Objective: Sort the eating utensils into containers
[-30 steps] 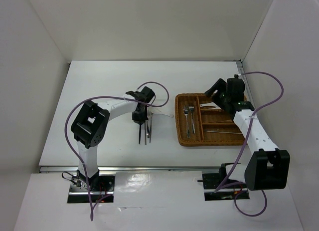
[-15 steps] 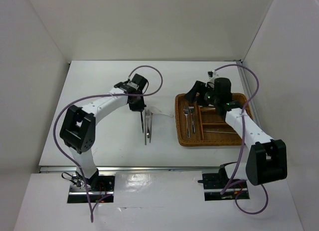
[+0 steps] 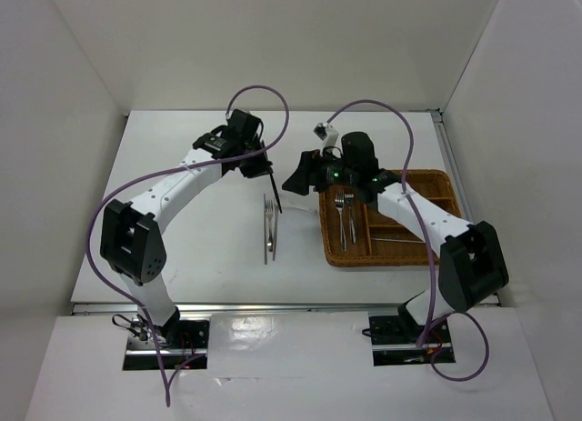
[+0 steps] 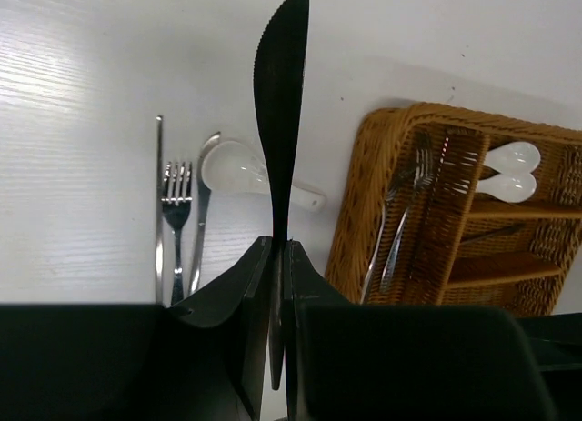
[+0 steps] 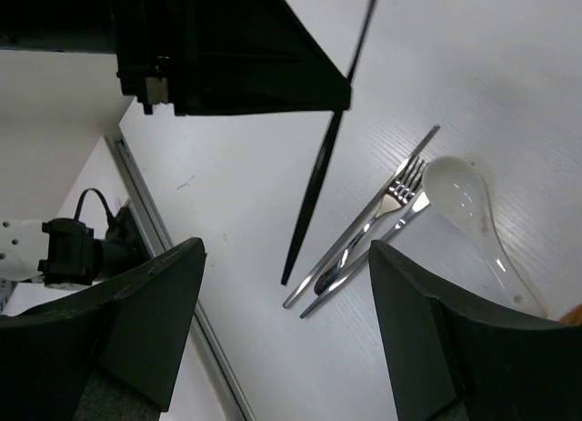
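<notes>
One knife [image 4: 280,121], handle inside left pincer [image 4: 278,250]

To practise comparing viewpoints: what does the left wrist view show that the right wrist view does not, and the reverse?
Only left wrist: the compartments of the brown woven wicker tray, holding two silver forks and two white ceramic soup spoons. Only right wrist: the right gripper, open, and a metal rail edging the white table. Both: the black serrated knife held in the left gripper, plus a loose silver fork and white ceramic spoon.
</notes>
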You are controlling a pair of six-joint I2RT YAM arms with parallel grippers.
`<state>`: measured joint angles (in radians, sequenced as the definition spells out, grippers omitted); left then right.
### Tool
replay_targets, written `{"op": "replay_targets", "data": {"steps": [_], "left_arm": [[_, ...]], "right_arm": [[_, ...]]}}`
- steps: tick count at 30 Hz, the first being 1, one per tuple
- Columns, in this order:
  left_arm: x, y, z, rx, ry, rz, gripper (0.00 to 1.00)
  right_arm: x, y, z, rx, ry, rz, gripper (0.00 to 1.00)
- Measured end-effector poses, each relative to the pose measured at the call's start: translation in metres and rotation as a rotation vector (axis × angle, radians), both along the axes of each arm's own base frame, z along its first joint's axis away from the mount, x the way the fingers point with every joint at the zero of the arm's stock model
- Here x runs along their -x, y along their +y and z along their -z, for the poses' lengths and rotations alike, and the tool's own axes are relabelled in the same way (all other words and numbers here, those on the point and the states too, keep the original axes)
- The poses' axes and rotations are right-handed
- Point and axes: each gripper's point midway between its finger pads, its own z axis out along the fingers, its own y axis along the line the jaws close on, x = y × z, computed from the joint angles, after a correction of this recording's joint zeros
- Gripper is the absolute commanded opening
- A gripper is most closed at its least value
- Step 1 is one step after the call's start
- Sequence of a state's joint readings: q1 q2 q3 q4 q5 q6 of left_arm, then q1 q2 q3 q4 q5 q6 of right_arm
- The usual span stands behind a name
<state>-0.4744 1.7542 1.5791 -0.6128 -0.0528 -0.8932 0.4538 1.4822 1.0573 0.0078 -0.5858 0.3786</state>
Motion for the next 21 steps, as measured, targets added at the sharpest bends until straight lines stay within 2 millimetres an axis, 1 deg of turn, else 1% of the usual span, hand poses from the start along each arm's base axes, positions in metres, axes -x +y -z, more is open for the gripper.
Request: {"op": "replay_targets", "data": {"steps": [3, 10, 13, 15, 16, 18, 19, 20, 21], "left_arm": [[0.003, -0.01, -0.003, 0.027, -0.002, 0.026, 0.21], [0.007, -0.03, -0.011, 0.09, -0.013, 0.089, 0.21], [0.007, -0.035, -0.018, 0.12, -0.03, 0.107, 0.21], [0.009, -0.037, -0.022, 0.137, -0.041, 0.12, 0.21], [0.009, -0.038, -0.025, 0.147, -0.048, 0.126, 0.21], [0.01, -0.041, -0.03, 0.163, -0.057, 0.138, 0.21], [0.011, -0.043, -0.032, 0.171, -0.062, 0.144, 0.21], [0.011, -0.044, -0.034, 0.178, -0.067, 0.151, 0.21], [0.011, -0.046, -0.034, 0.182, -0.069, 0.156, 0.21]], "right_arm": [[0.001, 0.011, -0.001, 0.006, -0.017, -0.03, 0.8], [-0.008, 0.012, 0.019, 0.037, 0.018, -0.008, 0.79], [-0.01, 0.012, 0.021, 0.042, 0.022, -0.002, 0.71], [-0.012, 0.013, 0.022, 0.044, 0.022, 0.002, 0.66], [-0.013, 0.013, 0.022, 0.045, 0.022, 0.003, 0.6], [-0.015, 0.014, 0.024, 0.05, 0.022, 0.006, 0.51], [-0.016, 0.015, 0.024, 0.052, 0.021, 0.006, 0.45], [-0.016, 0.016, 0.025, 0.052, 0.023, 0.007, 0.32], [-0.017, 0.016, 0.025, 0.055, 0.023, 0.008, 0.25]]}}
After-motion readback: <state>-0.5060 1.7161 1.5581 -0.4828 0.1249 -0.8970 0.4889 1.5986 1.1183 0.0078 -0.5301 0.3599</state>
